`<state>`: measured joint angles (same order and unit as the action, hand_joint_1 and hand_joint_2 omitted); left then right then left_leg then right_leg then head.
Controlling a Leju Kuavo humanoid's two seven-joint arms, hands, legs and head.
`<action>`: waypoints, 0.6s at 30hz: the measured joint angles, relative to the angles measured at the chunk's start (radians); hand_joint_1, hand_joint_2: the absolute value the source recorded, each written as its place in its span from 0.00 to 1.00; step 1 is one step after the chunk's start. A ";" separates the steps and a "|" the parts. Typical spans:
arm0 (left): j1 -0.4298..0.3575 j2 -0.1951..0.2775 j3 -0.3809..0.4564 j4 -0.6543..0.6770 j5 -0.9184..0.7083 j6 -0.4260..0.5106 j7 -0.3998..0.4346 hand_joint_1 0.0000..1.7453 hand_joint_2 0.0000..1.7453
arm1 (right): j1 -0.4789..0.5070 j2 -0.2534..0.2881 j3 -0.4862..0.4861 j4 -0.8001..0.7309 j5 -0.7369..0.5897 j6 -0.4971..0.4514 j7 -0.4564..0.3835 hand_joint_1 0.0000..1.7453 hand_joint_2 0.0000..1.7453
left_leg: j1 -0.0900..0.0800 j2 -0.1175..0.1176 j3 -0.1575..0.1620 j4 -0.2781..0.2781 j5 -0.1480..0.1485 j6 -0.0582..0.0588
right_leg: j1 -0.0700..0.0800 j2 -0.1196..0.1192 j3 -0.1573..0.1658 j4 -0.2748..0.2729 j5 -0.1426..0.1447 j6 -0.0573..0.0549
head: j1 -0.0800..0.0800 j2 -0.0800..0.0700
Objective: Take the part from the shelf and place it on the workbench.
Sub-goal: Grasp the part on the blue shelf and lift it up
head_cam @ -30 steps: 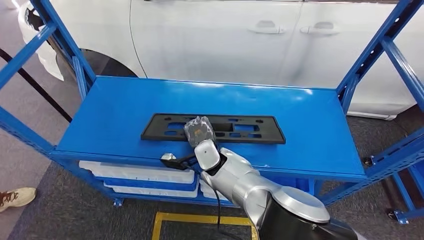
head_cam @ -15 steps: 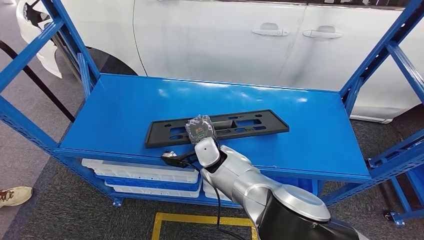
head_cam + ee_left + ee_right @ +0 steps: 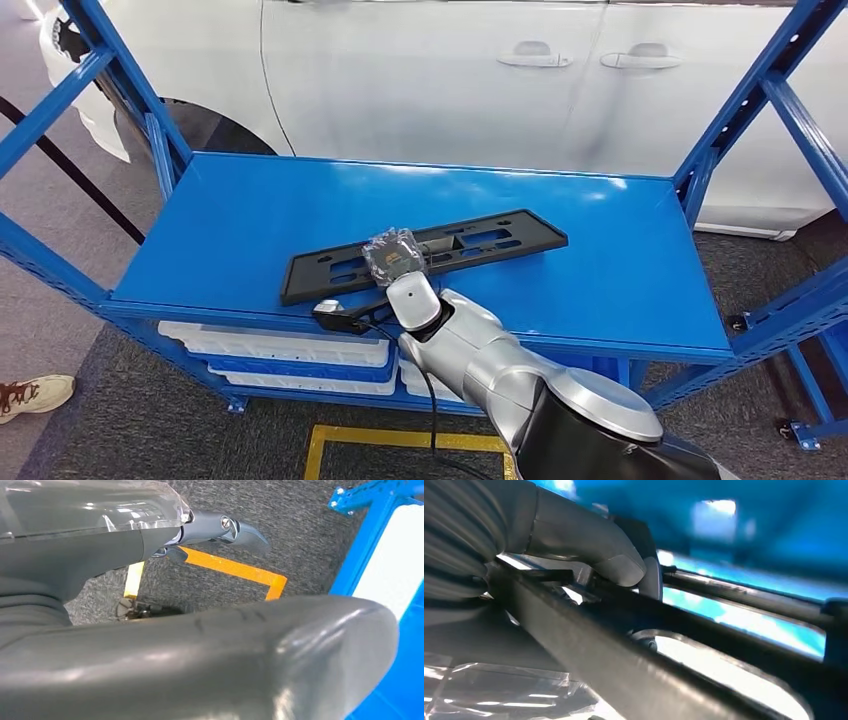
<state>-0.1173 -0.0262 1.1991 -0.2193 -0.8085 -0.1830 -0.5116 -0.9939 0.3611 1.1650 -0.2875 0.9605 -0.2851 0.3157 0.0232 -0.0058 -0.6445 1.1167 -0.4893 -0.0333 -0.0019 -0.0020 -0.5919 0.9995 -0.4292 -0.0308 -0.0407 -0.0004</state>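
Bodywork of a white car [image 3: 450, 90] is seen across the top of the frame, behind a blue shelf [image 3: 250, 215] over grey carpet [image 3: 130, 425]. At centre, a long black part [image 3: 480, 240] is gripped by the right hand [image 3: 393, 255], its right end tilted upward. The left hand [image 3: 150, 645] is held above the carpet; its state cannot be told.

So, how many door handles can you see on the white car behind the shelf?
2: one door handle and a second handle just right of it, side by side on the white car. More may be out of frame.
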 joint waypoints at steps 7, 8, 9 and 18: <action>-0.003 0.001 0.000 0.000 0.011 -0.016 0.013 0.00 0.00 | 0.004 0.002 -0.077 -0.025 -0.183 -0.118 -0.239 1.00 1.00 | 0.002 0.003 -0.003 0.010 0.034 -0.009 | 0.003 0.003 -0.002 0.015 -0.010 0.003 | 0.000 0.000; -0.006 0.001 0.000 0.000 0.016 -0.019 0.020 0.00 0.00 | 0.005 0.001 -0.116 -0.045 -0.256 -0.166 -0.360 1.00 1.00 | 0.001 0.004 0.022 -0.044 0.051 -0.004 | 0.005 0.006 -0.006 0.022 -0.012 0.007 | 0.000 0.000; -0.009 0.002 0.000 0.000 0.022 -0.023 0.025 0.00 0.00 | 0.010 -0.002 -0.164 -0.080 -0.334 -0.196 -0.491 1.00 1.00 | 0.000 0.005 0.035 -0.073 0.056 0.001 | 0.007 0.008 -0.011 0.027 -0.013 0.011 | 0.000 0.000; 0.008 -0.016 0.004 0.001 0.066 -0.057 -0.038 0.00 0.00 | 0.355 -0.235 -0.670 -1.084 -1.152 0.407 -0.898 1.00 1.00 | 0.002 -0.022 0.038 -0.087 0.057 0.052 | 0.003 0.003 -0.127 0.288 -0.155 0.055 | 0.000 0.000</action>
<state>-0.1091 -0.0424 1.2026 -0.2186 -0.7429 -0.2398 -0.5496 -0.6387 0.1262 0.4953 -1.3716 -0.1915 0.1215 -0.5827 0.0249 -0.0274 -0.6065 1.0295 -0.4323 0.0187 0.0015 0.0010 -0.7190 1.2879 -0.5845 0.0245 -0.0404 -0.0004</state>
